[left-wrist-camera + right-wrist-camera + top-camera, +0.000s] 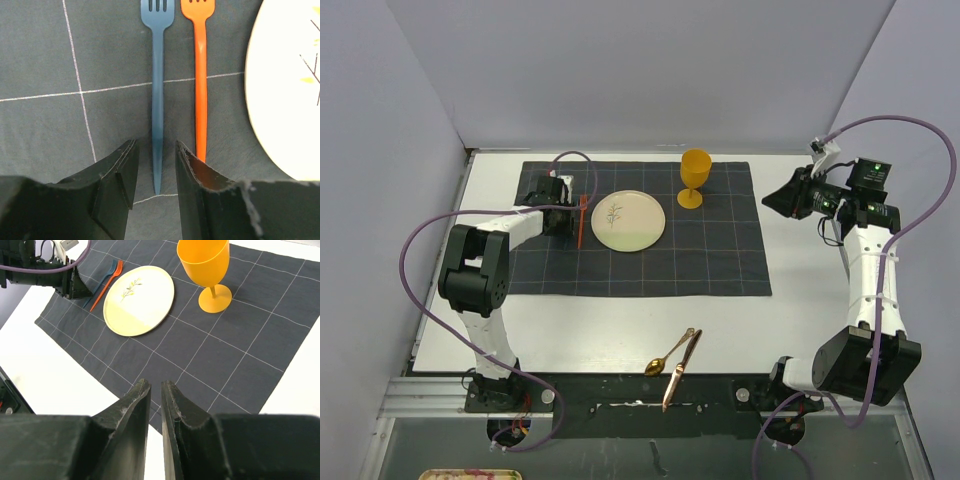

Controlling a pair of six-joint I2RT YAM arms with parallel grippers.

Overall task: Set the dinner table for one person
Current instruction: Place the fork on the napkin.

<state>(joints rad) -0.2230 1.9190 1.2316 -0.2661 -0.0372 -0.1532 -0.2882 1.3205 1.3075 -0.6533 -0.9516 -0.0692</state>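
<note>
Lying flat, white dinner table (800, 330); left pincer (156, 146) parted, right pincer (155, 386) barely ajar, both empty

A dark grey cloth (720, 250) with a thin light grid lies flat. On it, left of centre, sits a cream plate (628, 219) with a sprig pattern. At the plate's 9 o'clock an orange fork (582, 222) and a blue fork (157, 100) lie side by side, tines toward 12 o'clock, with the orange one nearer the plate. A yellow goblet (694, 178) stands upright at the plate's 2 o'clock. Off the cloth at 6 o'clock lie a gold spoon (668, 353) and a knife (680, 372), close together.
</note>
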